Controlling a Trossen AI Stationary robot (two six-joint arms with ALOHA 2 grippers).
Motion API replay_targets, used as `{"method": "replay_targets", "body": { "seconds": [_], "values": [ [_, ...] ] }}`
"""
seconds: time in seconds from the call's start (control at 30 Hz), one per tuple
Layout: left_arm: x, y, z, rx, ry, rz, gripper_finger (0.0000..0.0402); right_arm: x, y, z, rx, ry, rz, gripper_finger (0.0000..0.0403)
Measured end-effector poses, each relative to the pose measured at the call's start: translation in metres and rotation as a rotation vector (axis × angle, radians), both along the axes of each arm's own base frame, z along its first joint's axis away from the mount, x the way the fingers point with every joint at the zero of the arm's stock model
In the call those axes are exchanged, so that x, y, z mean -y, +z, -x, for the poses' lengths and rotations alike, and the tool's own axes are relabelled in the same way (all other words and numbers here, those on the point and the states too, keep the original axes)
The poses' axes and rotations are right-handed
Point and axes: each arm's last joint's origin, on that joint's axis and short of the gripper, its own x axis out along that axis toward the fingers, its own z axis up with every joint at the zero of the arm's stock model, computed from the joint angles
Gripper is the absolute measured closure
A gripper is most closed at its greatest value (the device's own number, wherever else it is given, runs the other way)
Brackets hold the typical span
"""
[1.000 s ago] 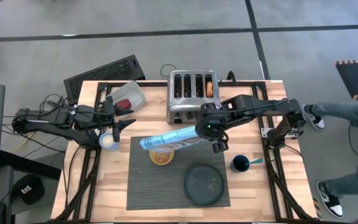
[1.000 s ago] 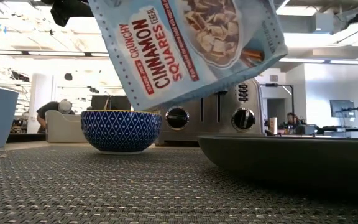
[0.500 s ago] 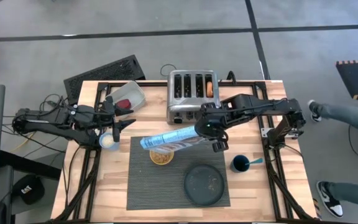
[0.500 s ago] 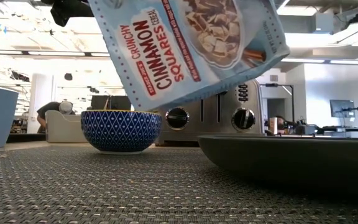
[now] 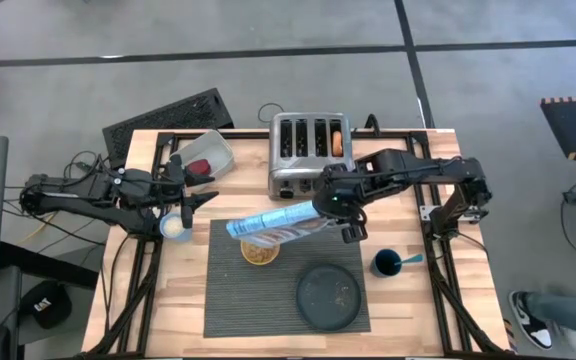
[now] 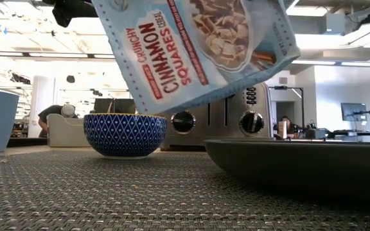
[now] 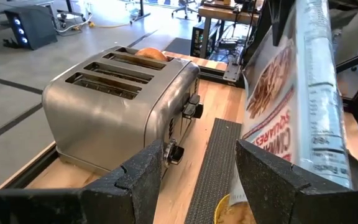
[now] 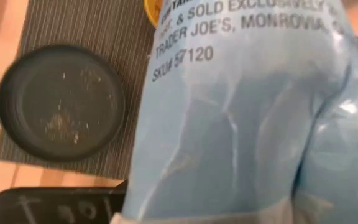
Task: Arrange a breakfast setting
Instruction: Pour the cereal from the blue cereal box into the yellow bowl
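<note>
At the left edge of the worktop [image 5: 183,300] the left end effector [image 5: 196,196] hangs with its fingers apart and nothing between them. Just near of it stands a light blue cup [image 5: 173,227], and just far of it lies a clear container [image 5: 202,154] holding something red. The ribbed placemat [image 5: 233,295] covers the middle, with the bowl [image 5: 259,252] at its far left part, cereal inside. Above the bowl a light blue cereal bag [image 5: 273,223] is tilted, its open end over the bowl. The right end effector [image 5: 336,218] is closed on the bag's right end. Behind stands the toaster [image 5: 308,150]. The dark plate [image 5: 329,296] lies on the mat's near right, and the dark blue cup [image 5: 385,263] with a spoon [image 5: 408,260] stands right of the mat.
</note>
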Motion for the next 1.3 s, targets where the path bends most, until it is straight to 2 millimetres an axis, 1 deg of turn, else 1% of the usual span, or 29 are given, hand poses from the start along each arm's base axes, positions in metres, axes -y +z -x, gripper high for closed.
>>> {"method": "replay_targets", "body": {
  "seconds": [0.13,0.23,0.47,0.57,0.67,0.73,0.8,0.87,0.97,1.07,1.13,1.17,1.3],
  "values": [
    [0.0,0.0,0.0,0.0,0.0,0.0,0.0214,-0.0007,0.0004,-0.0009,0.009,-0.006,-0.019,0.028],
    [0.0,0.0,0.0,0.0,0.0,-0.001,0.0214,-0.0034,0.0004,-0.0004,0.013,0.005,0.024,0.028],
    [0.0,0.0,0.0,0.0,0.0,0.0,0.0214,-0.0014,0.0003,-0.0003,0.007,-0.001,-0.004,0.028],
    [0.0,0.0,0.0,0.0,0.0,0.0,0.0214,-0.0031,0.0006,-0.0003,0.014,-0.002,0.026,0.028],
    [0.0,0.0,0.0001,0.0,0.0,0.0,0.0214,-0.003,0.0007,-0.0008,0.015,0.007,-0.002,0.028],
    [0.0,0.0,0.0,0.0,0.0,0.0,0.0214,-0.0022,0.0006,-0.0009,0.017,-0.018,0.013,0.028],
    [0.0,0.0,0.0001,0.0,0.0,0.0,0.0214,-0.0035,0.0003,-0.0001,0.008,0.005,0.008,0.0281],
    [0.0,0.0,0.0,0.0,0.0,-0.001,0.0214,-0.0028,0.0,0.0007,0.003,-0.008,0.039,0.0281],
    [0.0,0.0,0.0001,0.0,0.0,-0.001,0.0214,-0.001,0.0002,-0.0003,0.005,-0.004,-0.006,0.0281],
    [0.0,0.0,0.0,0.0,0.0,-0.001,0.0214,0.0004,0.0004,-0.0008,0.012,-0.026,0.007,0.0281],
    [0.0,0.0,0.0,0.0,0.0,-0.001,0.0214,-0.0017,0.0004,-0.0002,0.007,0.004,0.004,0.0281],
    [0.0,0.0001,0.0,0.0,0.0,-0.001,0.0214,-0.0017,0.0004,-0.0001,0.009,-0.007,0.02,0.0281],
    [0.0,0.0,0.0001,0.0,0.0,-0.001,0.0214,-0.0005,0.0004,-0.0006,0.008,-0.008,-0.016,0.0281]
  ]
}}
